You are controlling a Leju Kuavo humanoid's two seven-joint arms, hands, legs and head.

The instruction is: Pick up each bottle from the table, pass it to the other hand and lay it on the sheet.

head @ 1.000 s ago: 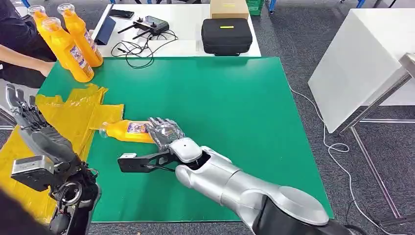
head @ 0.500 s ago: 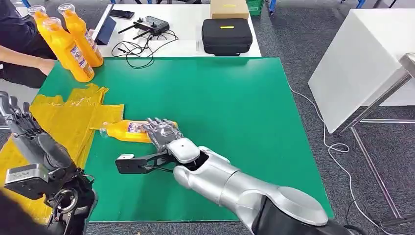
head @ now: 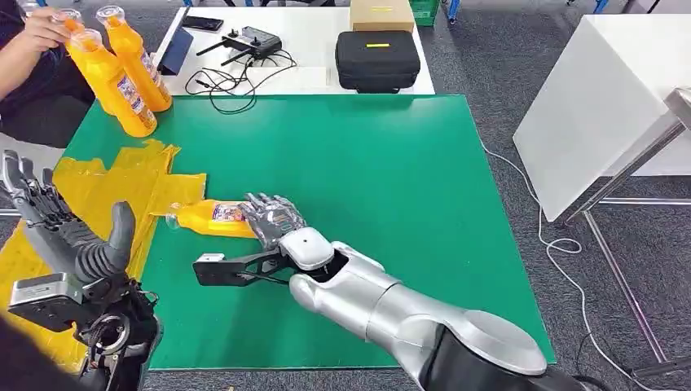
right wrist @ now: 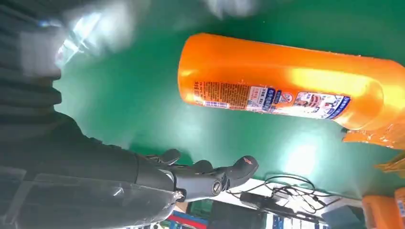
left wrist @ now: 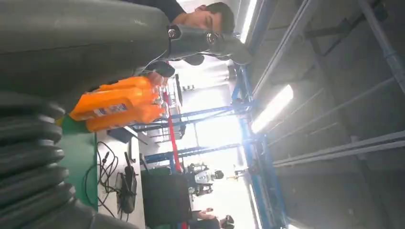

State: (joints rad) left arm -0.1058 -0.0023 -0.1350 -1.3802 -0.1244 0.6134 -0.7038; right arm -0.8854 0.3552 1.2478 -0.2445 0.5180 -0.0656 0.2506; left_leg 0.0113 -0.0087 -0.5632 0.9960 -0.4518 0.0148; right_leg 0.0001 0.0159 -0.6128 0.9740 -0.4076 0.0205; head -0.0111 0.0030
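Note:
An orange bottle (head: 212, 217) lies on its side on the green mat (head: 367, 179), its cap end at the edge of the yellow sheet (head: 114, 195). My right hand (head: 273, 218) is over the bottle's base end with its fingers spread. In the right wrist view the bottle (right wrist: 286, 83) lies flat, apart from the dark fingers (right wrist: 210, 176). My left hand (head: 61, 232) is raised over the sheet at the lower left, fingers apart, thumb up, holding nothing. Three more orange bottles (head: 110, 81) stand at the mat's far left corner, also seen as bottles (left wrist: 119, 102) in the left wrist view.
A person's hand (head: 41, 28) is on the cap of a standing bottle at the far left. Behind the mat a white table (head: 310, 32) bears a black case (head: 377, 59), a controller (head: 253, 41), cables and a cardboard box. A white table (head: 603, 98) stands to the right.
My left hand has turned its thumb up. The person's hand has come up to the standing bottles' caps. My right hand and the lying bottle have hardly moved.

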